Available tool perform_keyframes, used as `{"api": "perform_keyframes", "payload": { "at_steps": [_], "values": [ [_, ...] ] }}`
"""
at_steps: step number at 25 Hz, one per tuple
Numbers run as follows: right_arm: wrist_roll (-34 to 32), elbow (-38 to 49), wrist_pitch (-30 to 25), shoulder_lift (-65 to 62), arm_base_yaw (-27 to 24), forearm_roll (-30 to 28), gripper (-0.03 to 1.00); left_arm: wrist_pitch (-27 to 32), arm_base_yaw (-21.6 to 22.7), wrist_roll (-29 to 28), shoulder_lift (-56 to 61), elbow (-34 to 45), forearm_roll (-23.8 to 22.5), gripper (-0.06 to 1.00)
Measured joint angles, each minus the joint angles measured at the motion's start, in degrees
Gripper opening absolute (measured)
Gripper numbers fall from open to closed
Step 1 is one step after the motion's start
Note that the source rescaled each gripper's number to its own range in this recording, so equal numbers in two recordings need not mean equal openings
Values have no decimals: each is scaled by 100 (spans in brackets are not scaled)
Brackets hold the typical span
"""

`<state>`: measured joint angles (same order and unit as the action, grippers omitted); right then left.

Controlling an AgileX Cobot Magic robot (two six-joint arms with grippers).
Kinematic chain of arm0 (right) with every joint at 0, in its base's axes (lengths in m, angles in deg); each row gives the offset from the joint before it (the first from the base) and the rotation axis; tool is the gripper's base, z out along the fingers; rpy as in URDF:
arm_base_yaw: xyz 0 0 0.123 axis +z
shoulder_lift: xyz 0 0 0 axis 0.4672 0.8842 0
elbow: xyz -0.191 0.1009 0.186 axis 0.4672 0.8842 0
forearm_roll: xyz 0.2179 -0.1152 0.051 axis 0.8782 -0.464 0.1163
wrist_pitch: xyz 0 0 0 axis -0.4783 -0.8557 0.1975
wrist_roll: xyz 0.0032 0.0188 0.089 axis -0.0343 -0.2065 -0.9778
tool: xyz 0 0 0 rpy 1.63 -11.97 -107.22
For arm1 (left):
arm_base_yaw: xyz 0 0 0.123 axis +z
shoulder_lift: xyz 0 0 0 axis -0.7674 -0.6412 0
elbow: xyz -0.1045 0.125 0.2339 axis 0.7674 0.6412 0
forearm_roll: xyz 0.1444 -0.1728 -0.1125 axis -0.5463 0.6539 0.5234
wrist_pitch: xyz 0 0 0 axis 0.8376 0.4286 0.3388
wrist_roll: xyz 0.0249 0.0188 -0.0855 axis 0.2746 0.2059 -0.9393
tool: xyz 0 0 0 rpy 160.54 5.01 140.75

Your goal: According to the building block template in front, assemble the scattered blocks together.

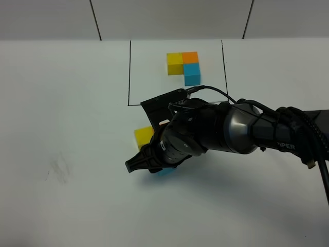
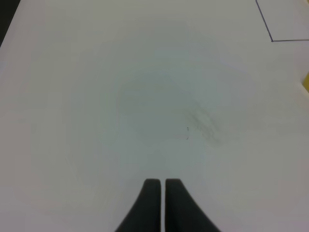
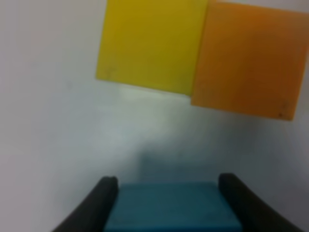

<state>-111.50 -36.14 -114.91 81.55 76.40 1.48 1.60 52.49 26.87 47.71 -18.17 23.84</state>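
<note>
Right arm low, fingers clamping blue cube.

Blue cube between the fingers of the gripper.
The two dark fingers stand one at each side of the blue cube and seem to touch its side faces. Ahead of the fingertips, on the white table, the yellow cube and the orange cube lie side by side, touching; the orange one reaches a little nearer to the hand.

"PER" lettering, on right arm
</note>
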Motion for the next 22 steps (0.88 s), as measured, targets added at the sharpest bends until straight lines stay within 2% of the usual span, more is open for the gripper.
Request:
{"api": "perform_keyframes", "payload": {
  "at_steps": [22],
  "values": [
    [-71,-282,-60,192,-113,-86,50,-6,0,-37,0,0,-136,0]
  ]
}}
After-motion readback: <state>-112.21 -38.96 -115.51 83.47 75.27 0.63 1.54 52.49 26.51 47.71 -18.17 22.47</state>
